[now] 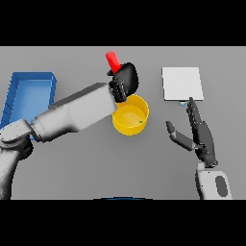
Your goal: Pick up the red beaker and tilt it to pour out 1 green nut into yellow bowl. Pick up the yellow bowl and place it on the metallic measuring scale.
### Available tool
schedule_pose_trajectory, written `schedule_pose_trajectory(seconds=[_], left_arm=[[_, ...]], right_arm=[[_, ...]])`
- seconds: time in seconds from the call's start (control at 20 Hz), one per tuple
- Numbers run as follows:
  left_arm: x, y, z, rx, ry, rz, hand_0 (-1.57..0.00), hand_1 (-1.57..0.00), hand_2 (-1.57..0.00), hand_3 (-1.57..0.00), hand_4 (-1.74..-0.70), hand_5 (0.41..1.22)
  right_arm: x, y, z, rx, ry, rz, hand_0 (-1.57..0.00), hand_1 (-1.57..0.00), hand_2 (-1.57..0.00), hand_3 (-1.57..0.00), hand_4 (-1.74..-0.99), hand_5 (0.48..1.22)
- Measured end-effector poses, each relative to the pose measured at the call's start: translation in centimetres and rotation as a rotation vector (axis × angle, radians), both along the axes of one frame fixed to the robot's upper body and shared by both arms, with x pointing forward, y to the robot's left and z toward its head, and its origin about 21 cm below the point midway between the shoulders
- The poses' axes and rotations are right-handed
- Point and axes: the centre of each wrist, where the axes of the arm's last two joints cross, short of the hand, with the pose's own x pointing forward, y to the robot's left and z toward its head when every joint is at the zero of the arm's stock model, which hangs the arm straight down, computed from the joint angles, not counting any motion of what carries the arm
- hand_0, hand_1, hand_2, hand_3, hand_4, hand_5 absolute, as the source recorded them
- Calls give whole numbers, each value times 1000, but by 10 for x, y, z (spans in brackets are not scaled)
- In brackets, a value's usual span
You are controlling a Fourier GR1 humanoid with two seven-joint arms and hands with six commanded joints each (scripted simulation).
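One green nut already lay in the yellow bowl; the left hand gripped the red beaker at the bowl's far rim; right hand waited open; the scale, far right, stood unloaded.

Red beaker, yellow bowl (green nut inside), blue tray, white scale.

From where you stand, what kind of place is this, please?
Probably a lab-style workbench. A plain grey table carries a metallic measuring scale, a yellow bowl with a small green piece inside, and a blue tray; the left hand holds a red beaker.
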Motion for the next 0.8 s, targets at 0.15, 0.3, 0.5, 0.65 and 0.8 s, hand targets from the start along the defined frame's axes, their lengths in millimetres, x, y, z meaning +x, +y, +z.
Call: schedule_pose_trajectory(seconds=[0.15, 0.3, 0.5, 0.65, 0.8], left_arm=[[0, -6, -3, 63, -31, -16, -1571, -1571, -1571, -1568, -1741, 1221], [1, -8, -1, 111, -50, -25, -1571, -1571, -1571, -1569, -1741, 1221], [4, -11, 10, 119, -92, -46, -1571, -1571, -1571, -1570, -1740, 1221], [14, -9, 40, 75, -144, -27, -1571, -1571, -1571, -1571, -1738, 1171], [24, -6, 75, 1, -227, -35, -1571, -1330, -1315, -1359, -1664, 1196]], right_arm=[[6, 0, 4, -20, -10, -6, 1, 1, 1, 1, -1274, 592], [3, -2, -1, -15, -7, -9, 1, 1, 1, 1, -1258, 587], [5, -5, 1, -28, -9, -14, 1, 1, 1, 1, -1233, 585], [4, 1, 3, -19, -21, -5, 1, 1, 1, 1, -1219, 595], [6, -1, 5, -13, -34, 3, 1, 1, 1, 1, -1224, 615]])
